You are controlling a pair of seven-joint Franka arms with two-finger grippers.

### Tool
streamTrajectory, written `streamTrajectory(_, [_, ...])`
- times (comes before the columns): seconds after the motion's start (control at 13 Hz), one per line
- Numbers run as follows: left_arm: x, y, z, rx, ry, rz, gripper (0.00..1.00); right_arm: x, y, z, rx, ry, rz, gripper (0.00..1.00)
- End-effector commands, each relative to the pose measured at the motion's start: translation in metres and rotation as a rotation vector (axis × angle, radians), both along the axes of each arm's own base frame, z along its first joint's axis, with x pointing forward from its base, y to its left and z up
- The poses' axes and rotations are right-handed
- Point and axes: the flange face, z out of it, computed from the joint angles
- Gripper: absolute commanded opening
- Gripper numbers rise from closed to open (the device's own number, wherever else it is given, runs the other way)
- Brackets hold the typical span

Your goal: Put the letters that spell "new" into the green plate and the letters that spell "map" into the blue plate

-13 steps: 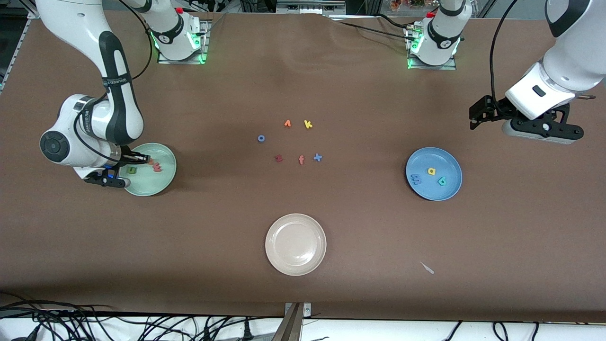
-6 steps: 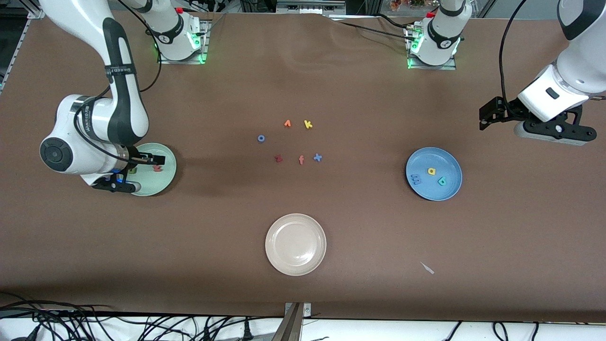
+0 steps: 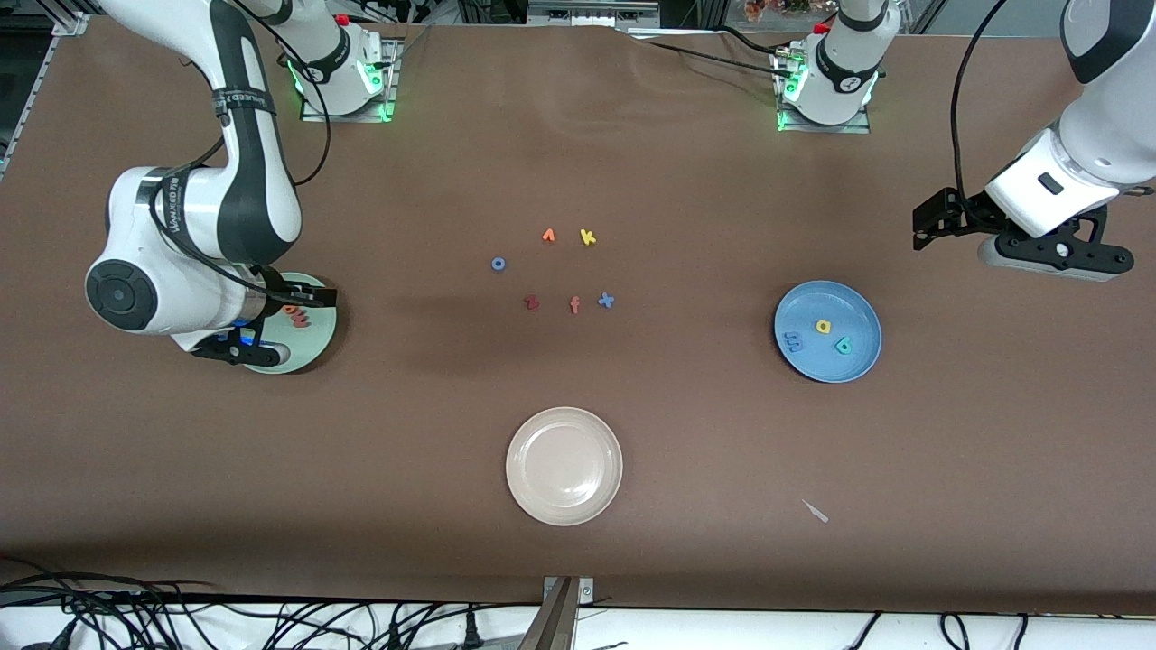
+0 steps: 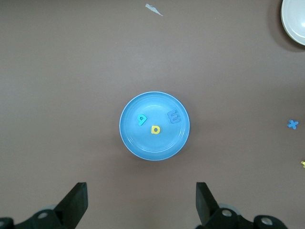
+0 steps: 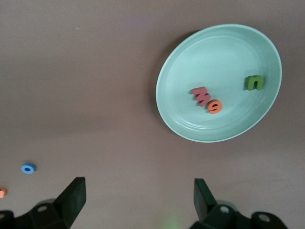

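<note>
The green plate (image 3: pixel 312 348) (image 5: pixel 224 47) lies at the right arm's end of the table and holds the green "n" (image 5: pixel 254 82), the orange "e" (image 5: pixel 214 106) (image 3: pixel 289 310) and the salmon-red "w" (image 5: pixel 201 96) (image 3: pixel 299 320). In the front view the right arm hides the "n". My right gripper (image 3: pixel 230 350) (image 5: pixel 138 191) hangs open and empty above that plate's edge. The blue plate (image 3: pixel 862 311) (image 4: pixel 152 143) holds the blue "m" (image 3: pixel 794 341) (image 4: pixel 174 116), the yellow "a" (image 3: pixel 823 327) (image 4: pixel 155 129) and the teal "p" (image 3: pixel 843 344) (image 4: pixel 141 119). My left gripper (image 3: pixel 1048 255) (image 4: pixel 141 195) hovers open and empty beside it.
A beige plate (image 3: pixel 564 465) sits nearer the front camera, mid-table. Loose letters lie in the middle: blue "o" (image 3: pixel 498 264), an orange letter (image 3: pixel 548 236), yellow "k" (image 3: pixel 588 237), dark red "z" (image 3: pixel 532 302), salmon "f" (image 3: pixel 575 305), blue "x" (image 3: pixel 606 301). A white scrap (image 3: pixel 815 511) lies near the front.
My right gripper has opened and lifted off the green plate, leaving the orange "e" beside the "w". The left arm shifted slightly toward its end of the table.
</note>
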Motion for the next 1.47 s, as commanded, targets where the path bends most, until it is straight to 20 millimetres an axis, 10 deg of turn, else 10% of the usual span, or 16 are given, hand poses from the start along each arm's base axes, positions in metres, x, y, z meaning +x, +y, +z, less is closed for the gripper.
streamTrajectory(0.0, [0.002, 0.001, 0.003, 0.018, -0.002, -0.019, 1.0, -0.001, 0.009, 0.022, 0.034, -0.001, 0.012, 1.0])
streamTrajectory(0.39, [0.002, 0.001, 0.003, 0.017, -0.002, -0.02, 1.0, -0.007, -0.029, 0.077, 0.049, -0.092, 0.083, 1.0])
streamTrajectory(0.93, [0.003, 0.0, 0.002, 0.015, 0.0, -0.022, 1.0, -0.089, -0.08, 0.217, -0.018, -0.326, 0.083, 1.0])
streamTrajectory(1.39, [0.009, -0.002, 0.003, 0.003, -0.004, -0.023, 1.0, -0.093, -0.107, 0.251, -0.038, -0.327, 0.044, 1.0])
